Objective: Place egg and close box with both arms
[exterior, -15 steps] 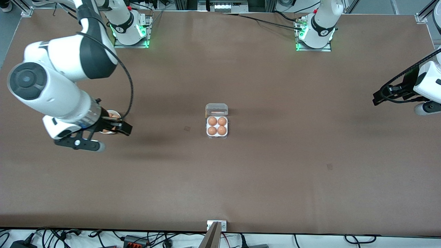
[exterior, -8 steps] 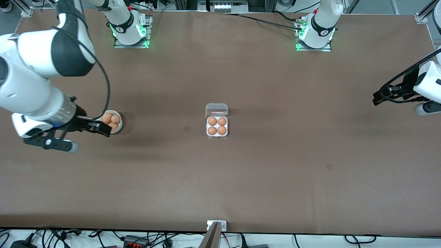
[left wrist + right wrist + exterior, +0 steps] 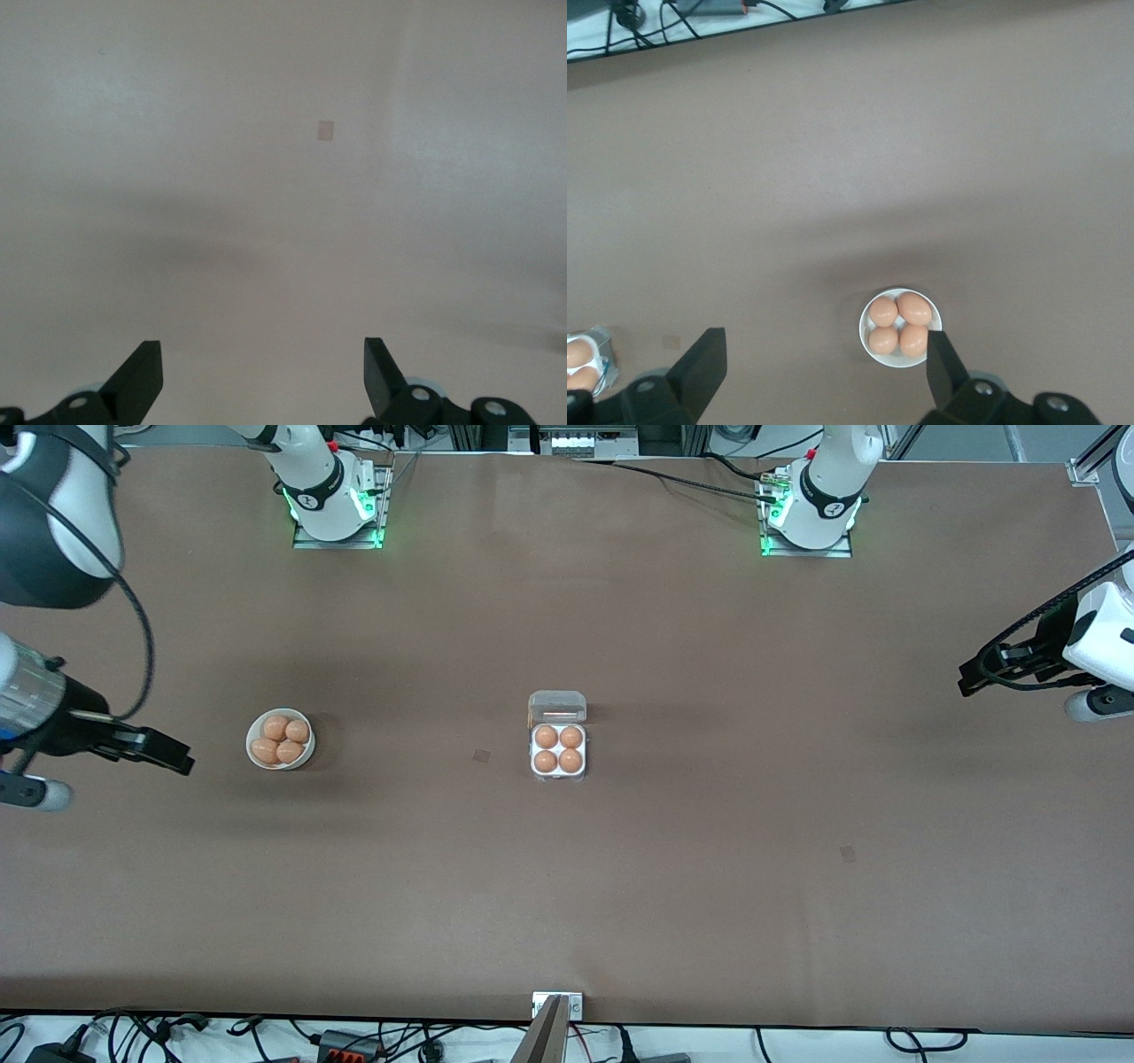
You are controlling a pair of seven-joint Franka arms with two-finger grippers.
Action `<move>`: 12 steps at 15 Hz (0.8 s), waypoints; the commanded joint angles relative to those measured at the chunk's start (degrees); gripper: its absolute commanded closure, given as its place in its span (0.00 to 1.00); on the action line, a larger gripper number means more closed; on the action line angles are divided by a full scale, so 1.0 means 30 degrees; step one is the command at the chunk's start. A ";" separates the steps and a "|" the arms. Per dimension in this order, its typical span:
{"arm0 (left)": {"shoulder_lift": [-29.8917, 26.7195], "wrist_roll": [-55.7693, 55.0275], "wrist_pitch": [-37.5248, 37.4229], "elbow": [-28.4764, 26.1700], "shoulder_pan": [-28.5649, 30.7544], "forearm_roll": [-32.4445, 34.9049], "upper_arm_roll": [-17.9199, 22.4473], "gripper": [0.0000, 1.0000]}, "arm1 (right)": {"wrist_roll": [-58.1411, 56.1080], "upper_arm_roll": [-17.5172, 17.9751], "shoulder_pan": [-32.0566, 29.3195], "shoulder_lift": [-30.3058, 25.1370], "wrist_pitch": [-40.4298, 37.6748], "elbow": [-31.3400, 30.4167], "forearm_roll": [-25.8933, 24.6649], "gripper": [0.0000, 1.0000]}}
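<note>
1. Egg carton [image 3: 558, 746] sits mid-desk [image 3: 709, 886], lid [image 3: 557, 707] open and lying flat on the side toward the robot bases. All four cells hold tan eggs [image 3: 559, 748], so egg placing looks done; closing the lid is what's left.
2. White bowl [image 3: 280, 739] with four more eggs [image 3: 279, 740] sits toward the right arm's end of the desk, well apart from the carton. Right wrist view shows the bowl [image 3: 901, 323] under the camera and a corner of the carton [image 3: 586, 359] at the picture edge.
3. Right end effector [image 3: 155, 751] hangs over bare desk at the right arm's end, past the bowl on the side away from the carton. Fingers [image 3: 702, 359] spread wide, nothing between them.
4. Left end effector [image 3: 979, 675] hangs over the left arm's end of the desk, well apart from the carton, waiting. Left wrist view shows only bare desk, fingers [image 3: 142, 376] spread, empty.
5. Key relation: carton lies between the two end effectors, both well apart from it. Neither is clearly nearer, each must travel toward desk centre.
6. Hinge line runs along the desk's length, at the carton edge toward the bases. Judgement: the lid has to swing up and over toward the front camera, so one end effector likely lifts the lid's free edge while the other steadies the tray.
</note>
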 commanded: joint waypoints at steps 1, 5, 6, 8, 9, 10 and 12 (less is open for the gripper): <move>-0.0242 0.0554 -0.0084 -0.0194 0.0129 -0.0335 -0.0007 0.00 | -0.0565 0.1795 -0.1877 -0.1098 -0.0374 -0.0789 -0.0273 0.00; -0.0184 0.0524 -0.0084 -0.0194 0.0071 -0.0335 -0.0036 0.00 | -0.2116 0.2034 -0.2702 -0.1628 -0.0843 -0.0967 -0.0625 0.00; -0.0155 0.0495 -0.0084 -0.0194 0.0012 -0.0306 -0.0095 0.00 | -0.2264 0.2063 -0.2877 -0.1657 -0.0989 -0.0967 -0.0654 0.00; -0.0038 0.0583 -0.0608 -0.0165 0.0012 -0.0306 -0.0212 0.00 | -0.2790 0.2005 -0.2821 -0.1833 -0.1310 -0.0938 -0.1061 0.00; -0.0008 0.1076 -0.0640 -0.0164 0.0041 -0.0335 -0.0241 0.11 | -0.3082 0.2005 -0.2820 -0.1891 -0.1603 -0.0880 -0.1557 0.00; -0.0037 0.1806 -0.0728 -0.0164 0.0041 -0.0335 -0.0213 0.68 | -0.3520 0.2005 -0.2820 -0.2124 -0.1925 -0.0966 -0.1939 0.00; -0.0037 0.1930 -0.0904 -0.0164 0.0070 -0.0335 -0.0242 0.99 | -0.3876 0.2005 -0.2820 -0.2475 -0.2016 -0.1316 -0.1943 0.00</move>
